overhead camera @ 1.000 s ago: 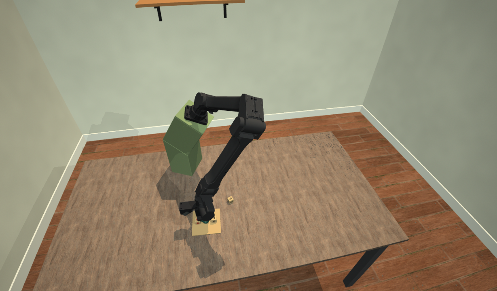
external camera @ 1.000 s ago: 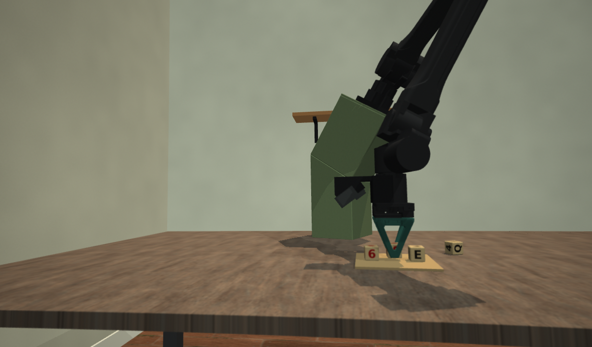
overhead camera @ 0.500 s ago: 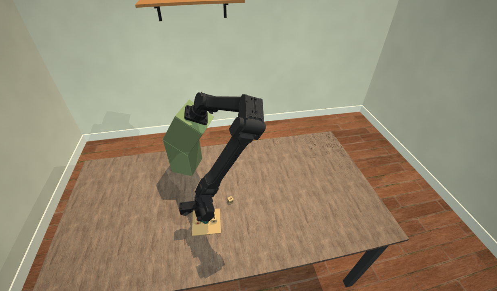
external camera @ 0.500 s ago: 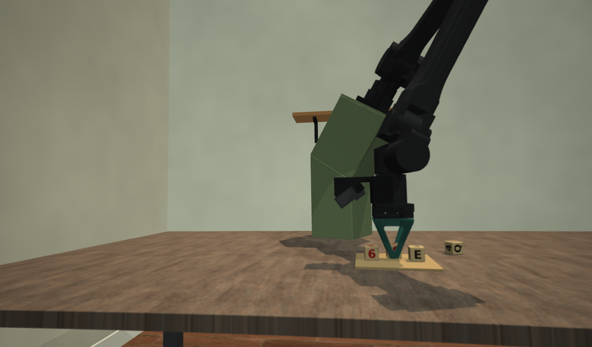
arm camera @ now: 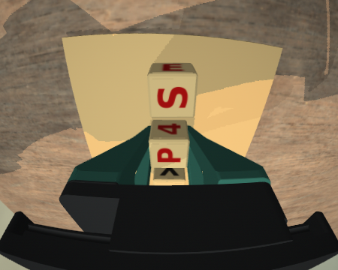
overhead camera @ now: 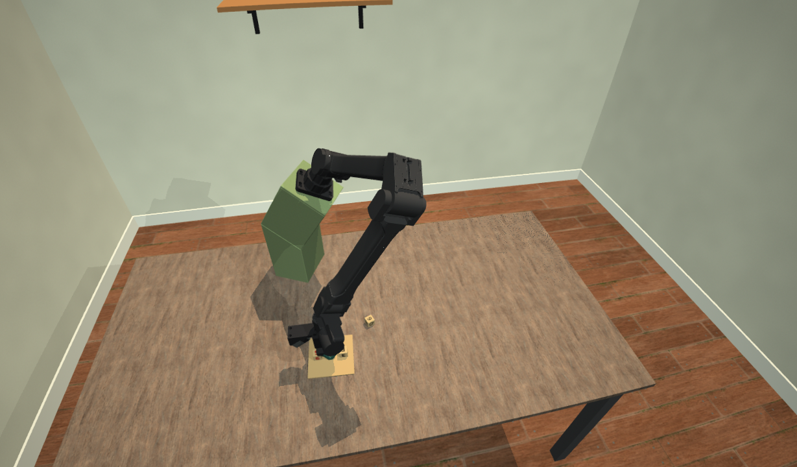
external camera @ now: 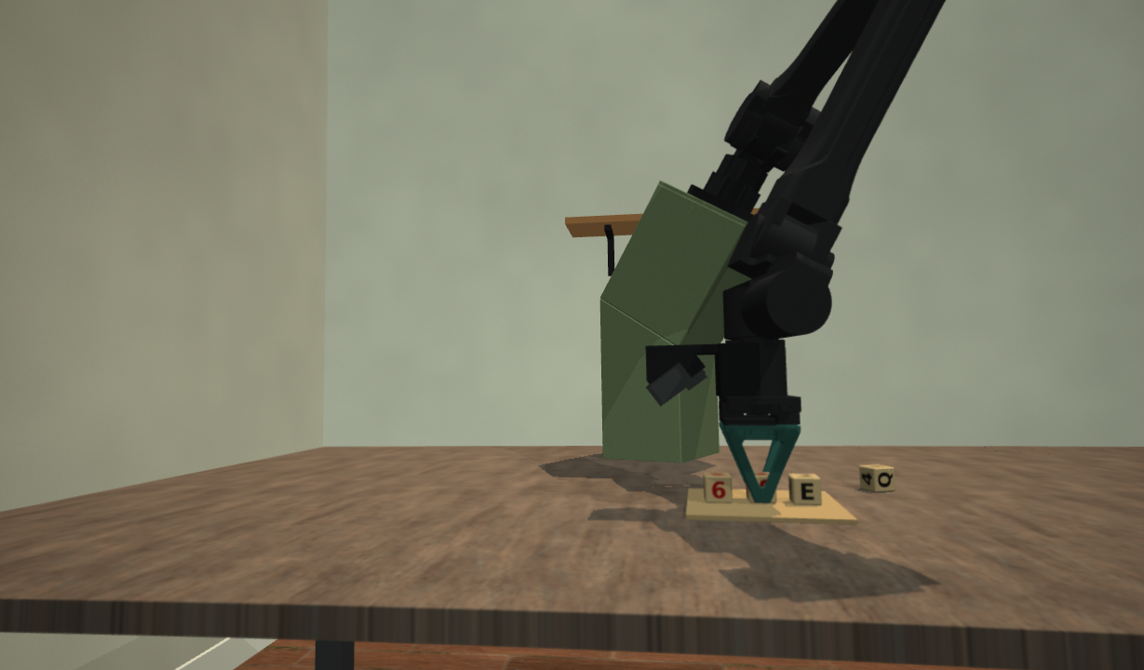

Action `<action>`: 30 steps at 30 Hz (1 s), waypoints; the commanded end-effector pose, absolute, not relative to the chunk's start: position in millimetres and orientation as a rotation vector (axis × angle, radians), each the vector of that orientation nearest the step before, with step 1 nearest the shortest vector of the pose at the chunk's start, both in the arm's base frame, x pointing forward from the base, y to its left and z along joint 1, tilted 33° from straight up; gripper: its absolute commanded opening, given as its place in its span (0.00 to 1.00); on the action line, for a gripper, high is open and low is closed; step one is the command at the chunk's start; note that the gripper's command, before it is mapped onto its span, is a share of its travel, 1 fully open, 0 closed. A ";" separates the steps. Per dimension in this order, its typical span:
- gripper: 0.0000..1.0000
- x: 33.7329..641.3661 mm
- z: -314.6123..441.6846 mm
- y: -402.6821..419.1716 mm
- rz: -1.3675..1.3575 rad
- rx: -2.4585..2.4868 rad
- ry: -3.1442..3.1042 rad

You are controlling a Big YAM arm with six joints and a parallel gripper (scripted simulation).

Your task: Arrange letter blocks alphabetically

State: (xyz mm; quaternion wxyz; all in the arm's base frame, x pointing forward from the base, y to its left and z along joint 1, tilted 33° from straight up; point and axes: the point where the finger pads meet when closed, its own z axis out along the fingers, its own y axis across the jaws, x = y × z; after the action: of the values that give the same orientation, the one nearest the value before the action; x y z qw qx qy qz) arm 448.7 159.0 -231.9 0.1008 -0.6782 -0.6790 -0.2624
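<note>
The gripper (overhead camera: 329, 355) (external camera: 761, 497) (arm camera: 169, 150) points down over the mat (overhead camera: 345, 366) (external camera: 818, 512) (arm camera: 109, 75). Its teal fingers are shut on the P block (external camera: 761, 479) (arm camera: 169, 154), the middle of three; it seems to rest on the mat. The S block (external camera: 718, 488) (arm camera: 172, 95) lies flat on the mat, left of it in the exterior view. A block with black letters (overhead camera: 342, 352) (external camera: 805, 489) (arm camera: 169, 173) stands at the other side; its top letter is hidden in the wrist view. The fourth block (overhead camera: 369, 321) (external camera: 877, 478) lies on the table, off the mat.
The green pedestal (overhead camera: 293, 232) (external camera: 658, 333) of the arm stands behind the mat. The S block and the black-lettered block stand close on either side of the fingers, with small gaps. A wall shelf (overhead camera: 308, 5) (external camera: 596, 224) is far behind.
</note>
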 end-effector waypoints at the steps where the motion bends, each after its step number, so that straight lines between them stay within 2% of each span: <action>1: 0.20 452.9 -230.7 162.4 -0.791 -2.012 -2.004; 14: 0.20 452.8 -230.7 162.4 -0.790 -2.012 -2.004; 15: 0.24 452.8 -230.7 162.4 -0.790 -2.012 -2.004; 20: 0.28 452.8 -230.7 162.4 -0.790 -2.012 -2.004; 21: 0.32 452.8 -230.7 162.4 -0.790 -2.012 -2.004; 25: 0.32 452.8 -230.7 162.4 -0.790 -2.012 -2.004; 26: 0.36 452.8 -230.7 162.4 -0.790 -2.012 -2.004; 30: 0.39 452.8 -230.7 162.4 -0.790 -2.012 -2.004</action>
State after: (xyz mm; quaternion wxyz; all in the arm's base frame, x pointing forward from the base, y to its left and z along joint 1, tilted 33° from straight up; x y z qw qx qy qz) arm 448.7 159.0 -232.0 0.1008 -0.6782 -0.6790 -0.2624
